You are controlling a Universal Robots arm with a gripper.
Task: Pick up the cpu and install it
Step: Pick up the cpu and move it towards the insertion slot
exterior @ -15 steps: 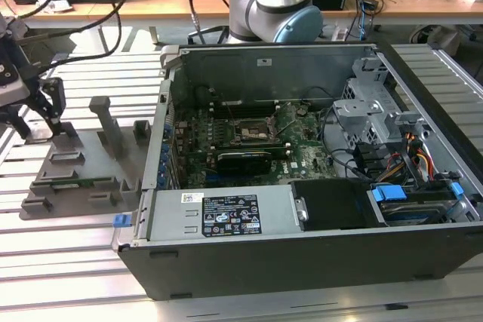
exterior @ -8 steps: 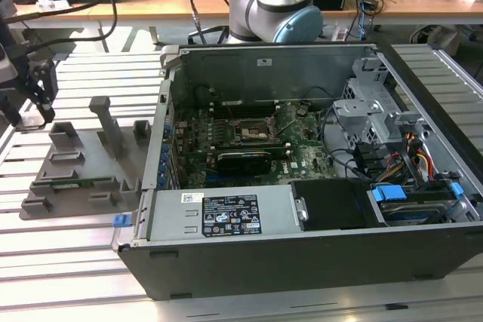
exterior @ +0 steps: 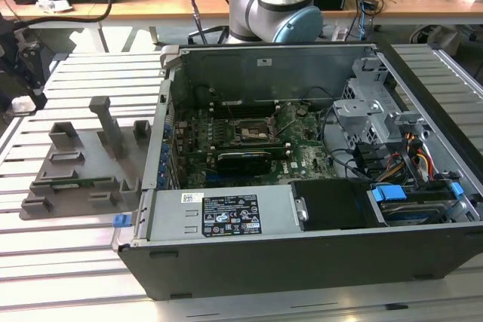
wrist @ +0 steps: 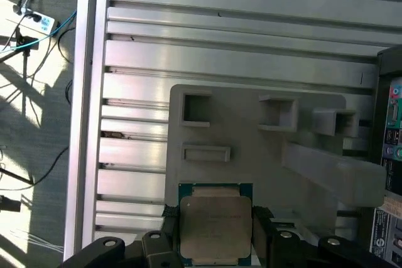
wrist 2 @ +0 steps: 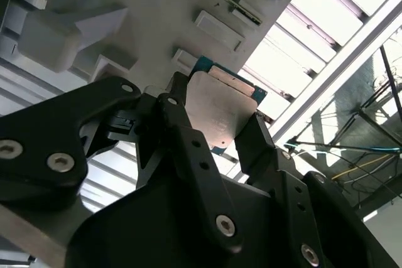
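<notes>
The cpu (wrist 2: 220, 106) is a flat square chip with a silvery-grey top plate and a thin green rim. My gripper (wrist 2: 217, 127) is shut on it, one black finger (wrist 2: 179, 120) against each of two opposite edges. In the first wrist view the cpu (wrist: 215, 227) hangs over the edge of the grey holder block (wrist: 251, 149). In the exterior view my gripper (exterior: 21, 84) is at the far left, above the table and left of the holder block (exterior: 75, 164). The dark square socket (exterior: 249, 130) lies open on the motherboard inside the computer case (exterior: 302, 250).
The holder block has raised posts (exterior: 106, 122) and a thin green memory strip (exterior: 64, 183) lying in it. The slotted aluminium table (exterior: 68, 262) carries everything. The arm's base (exterior: 275, 1) stands behind the case. Cables and a drive bay (exterior: 400, 201) fill the case's right side.
</notes>
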